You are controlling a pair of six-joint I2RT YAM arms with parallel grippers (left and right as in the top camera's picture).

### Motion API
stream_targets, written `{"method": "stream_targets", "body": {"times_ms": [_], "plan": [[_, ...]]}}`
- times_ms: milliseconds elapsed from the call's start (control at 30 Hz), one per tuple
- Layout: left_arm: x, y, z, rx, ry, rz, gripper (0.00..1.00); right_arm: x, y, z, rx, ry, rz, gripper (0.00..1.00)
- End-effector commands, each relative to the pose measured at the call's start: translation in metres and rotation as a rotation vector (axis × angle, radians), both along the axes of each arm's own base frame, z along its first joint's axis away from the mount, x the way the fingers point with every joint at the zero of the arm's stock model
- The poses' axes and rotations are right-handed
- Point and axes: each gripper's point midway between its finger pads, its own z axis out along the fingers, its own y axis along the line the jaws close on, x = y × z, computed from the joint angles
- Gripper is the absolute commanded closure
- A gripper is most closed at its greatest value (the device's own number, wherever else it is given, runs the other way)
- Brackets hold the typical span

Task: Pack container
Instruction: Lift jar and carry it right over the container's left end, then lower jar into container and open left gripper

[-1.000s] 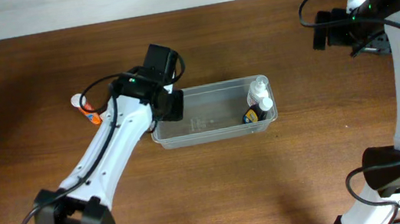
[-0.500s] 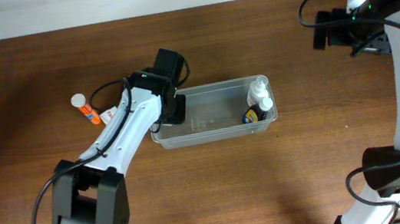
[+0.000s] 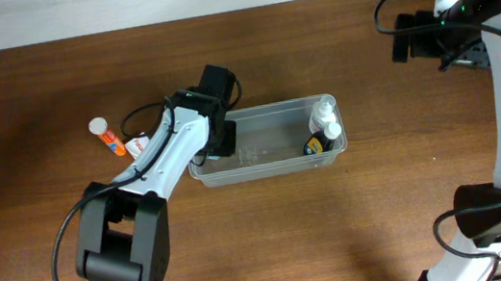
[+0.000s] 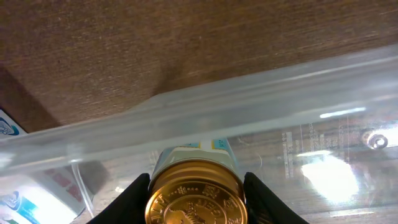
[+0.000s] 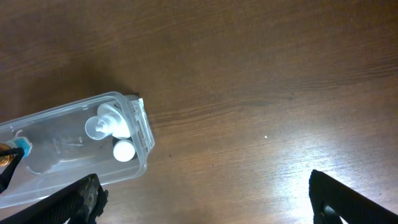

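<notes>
The container [image 3: 275, 139] is a long clear tub in the middle of the table. Two white-capped bottles [image 3: 324, 123] stand in its right end. My left gripper [image 3: 218, 135] is at the tub's left end, shut on a jar with a gold lid [image 4: 196, 194]. In the left wrist view the jar hangs just inside the tub's clear rim [image 4: 261, 99]. My right gripper [image 3: 431, 34] is up at the back right, open and empty, far from the tub. The right wrist view shows the tub [image 5: 68, 152] and the bottles [image 5: 109, 127].
An orange tube with a white cap [image 3: 105, 136] and a small white box [image 3: 139, 144] lie left of the tub, close to my left arm. The box also shows in the left wrist view [image 4: 28, 202]. Bare wooden table [image 3: 358, 223] lies in front.
My left gripper has moved down at the tub's left end, with the jar in it. The right arm has not moved.
</notes>
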Motion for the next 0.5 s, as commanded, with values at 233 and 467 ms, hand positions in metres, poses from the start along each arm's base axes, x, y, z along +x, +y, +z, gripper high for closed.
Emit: {"method": "stream_targets", "body": {"times_ms": [233, 467], "plan": [[0.0064, 0.0014, 0.0030, 0.015, -0.019, 0.010, 0.62, 0.0002, -0.0002, 0.0012, 0.007, -0.003, -0.008, 0.02], [0.0051, 0.0022, 0.0028, 0.017, -0.013, 0.010, 0.57, 0.0002, -0.0002, 0.0012, 0.007, -0.003, -0.008, 0.02]]}}
